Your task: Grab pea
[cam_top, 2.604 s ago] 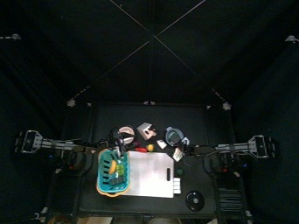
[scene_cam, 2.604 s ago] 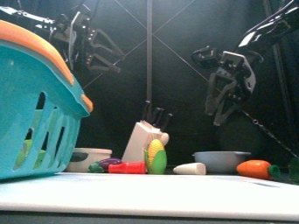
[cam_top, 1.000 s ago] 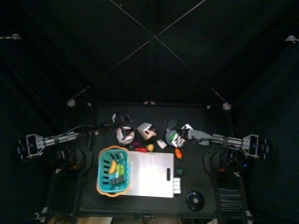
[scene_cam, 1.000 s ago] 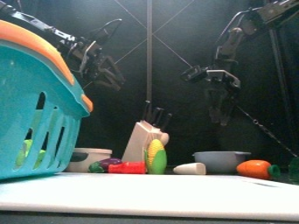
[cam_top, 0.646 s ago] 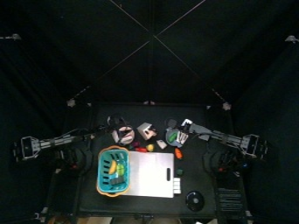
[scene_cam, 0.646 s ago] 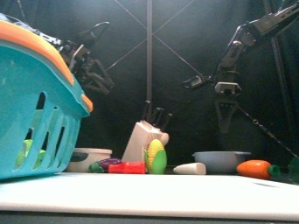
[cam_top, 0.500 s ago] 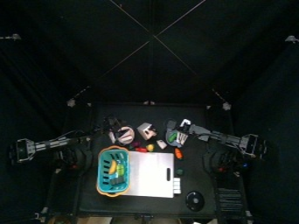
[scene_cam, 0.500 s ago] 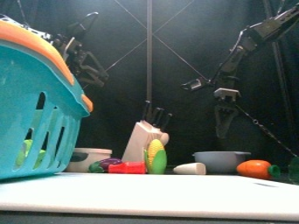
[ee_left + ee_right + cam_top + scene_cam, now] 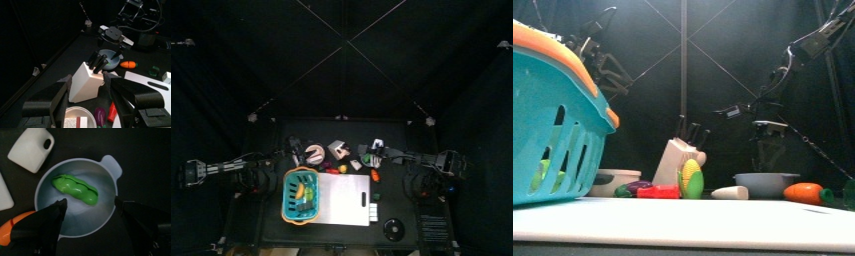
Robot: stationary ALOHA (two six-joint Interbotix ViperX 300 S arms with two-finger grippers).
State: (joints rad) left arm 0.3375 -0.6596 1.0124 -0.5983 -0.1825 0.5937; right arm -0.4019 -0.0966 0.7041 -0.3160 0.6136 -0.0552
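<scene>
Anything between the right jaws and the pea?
No. In the right wrist view the open right gripper hangs over the pea, which lies bare in the grey bowl.

You see a bright green pea [image 9: 75, 189] in a pale grey bowl [image 9: 57, 220]. Your teal basket [image 9: 553, 140] has an orange rim. The knife block [image 9: 88, 82] is cream with black handles, the counter [image 9: 60, 62] black, the carrot [image 9: 802, 193] orange.
</scene>
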